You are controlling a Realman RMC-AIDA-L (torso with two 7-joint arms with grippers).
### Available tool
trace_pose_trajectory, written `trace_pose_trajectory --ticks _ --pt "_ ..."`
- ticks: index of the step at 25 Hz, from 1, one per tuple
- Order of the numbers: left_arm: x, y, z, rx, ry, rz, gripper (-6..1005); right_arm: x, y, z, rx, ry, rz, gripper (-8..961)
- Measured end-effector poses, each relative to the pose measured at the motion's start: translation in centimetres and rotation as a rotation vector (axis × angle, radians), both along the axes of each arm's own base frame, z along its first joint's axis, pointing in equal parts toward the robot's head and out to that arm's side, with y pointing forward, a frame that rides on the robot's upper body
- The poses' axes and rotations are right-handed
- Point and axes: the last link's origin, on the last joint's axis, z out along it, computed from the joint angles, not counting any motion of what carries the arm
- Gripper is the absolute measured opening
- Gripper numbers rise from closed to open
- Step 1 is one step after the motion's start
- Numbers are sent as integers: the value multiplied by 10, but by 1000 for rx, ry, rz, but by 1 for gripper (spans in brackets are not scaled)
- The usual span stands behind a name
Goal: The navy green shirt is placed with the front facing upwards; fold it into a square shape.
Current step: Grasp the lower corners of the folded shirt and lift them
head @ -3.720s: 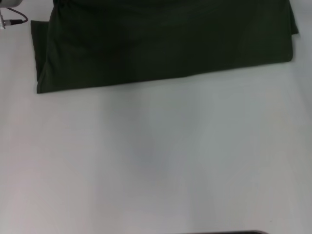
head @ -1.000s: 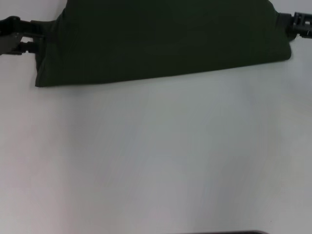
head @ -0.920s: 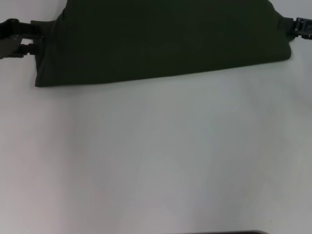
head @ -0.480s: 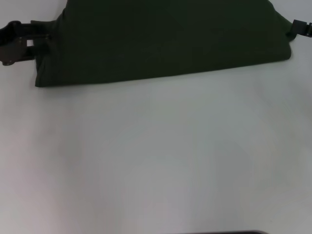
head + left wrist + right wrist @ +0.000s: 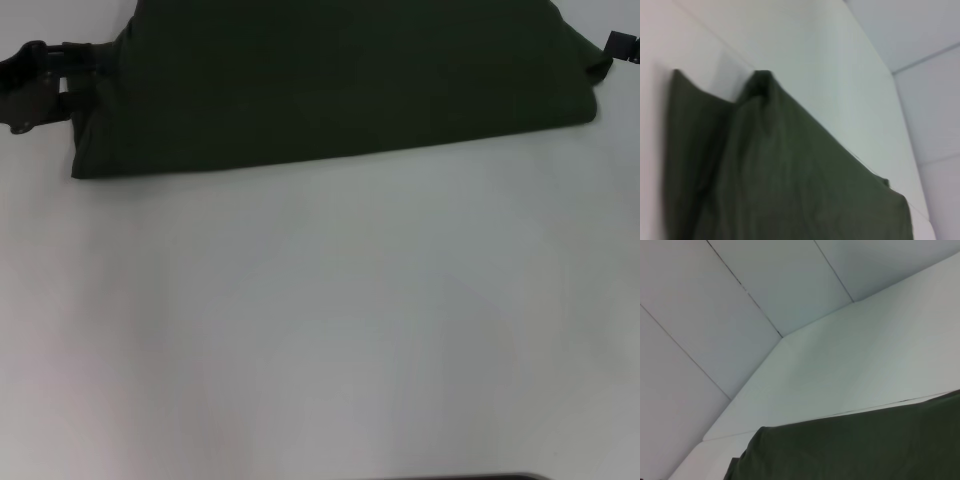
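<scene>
Watching the navy green shirt (image 5: 340, 90) on the counter's (image 5: 320, 330) far side | left claw (image 5: 45, 75) at its left edge, right claw (image 5: 622, 45) at its right, can't tell either's grip | uneven pull probably skews my fold

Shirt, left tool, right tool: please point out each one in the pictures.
Shirt (image 5: 340, 85): head view, on the middle of the folded cloth.
Left tool (image 5: 40, 75): head view, on its dark body beside the shirt's left edge.
Right tool (image 5: 622, 45): head view, on the dark part at the shirt's right edge.

Bare lab-like setup: white table (image 5: 330, 330), pale panelled wall (image 5: 715, 305).
</scene>
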Motion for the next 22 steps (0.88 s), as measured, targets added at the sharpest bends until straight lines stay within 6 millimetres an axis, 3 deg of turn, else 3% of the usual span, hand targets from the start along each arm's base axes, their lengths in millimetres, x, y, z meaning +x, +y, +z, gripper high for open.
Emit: trace_pose_trajectory --ticks 8,14,22 --pt "-26 -9 0 26 -22 163 580 -3 -3 1 -24 41 -6 886" --pt "-49 -21 -15 24 -24 255 579 -3 -5 2 -25 44 -4 886" --pt "-60 -27 -19 30 -14 283 579 -1 -6 -1 -27 49 -13 886"
